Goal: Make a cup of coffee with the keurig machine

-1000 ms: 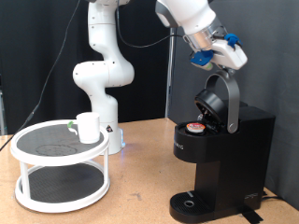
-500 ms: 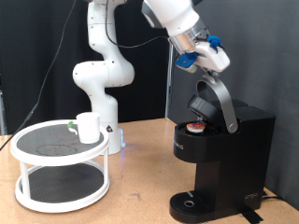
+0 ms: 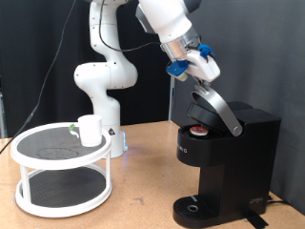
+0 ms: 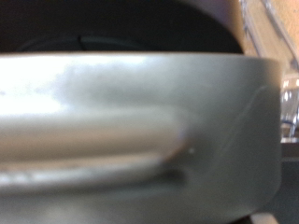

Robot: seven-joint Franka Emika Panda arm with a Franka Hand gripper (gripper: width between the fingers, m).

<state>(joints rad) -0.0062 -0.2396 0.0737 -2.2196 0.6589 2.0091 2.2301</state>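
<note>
The keurig machine (image 3: 240,153) stands at the exterior view's right, black and boxy. Its domed lid (image 3: 206,113) is partly lowered, and a pod with a red-marked top (image 3: 197,131) sits in the open chamber. My gripper (image 3: 204,74), with blue parts on its body, is right at the upper end of the lid's silver handle (image 3: 218,103). That grey handle (image 4: 131,112) fills the wrist view, blurred and very close. The white cup (image 3: 90,130) stands on the white round rack (image 3: 38,181) at the exterior view's left, far from the gripper.
The rack has two tiers with dark mesh shelves. The arm's white base (image 3: 103,76) stands behind it. The machine's round drip tray (image 3: 195,206) has nothing on it. The wooden table (image 3: 143,205) shows between rack and machine.
My gripper has moved down and towards the exterior view's left along with the silver handle. The lid has swung lower over the pod chamber.
</note>
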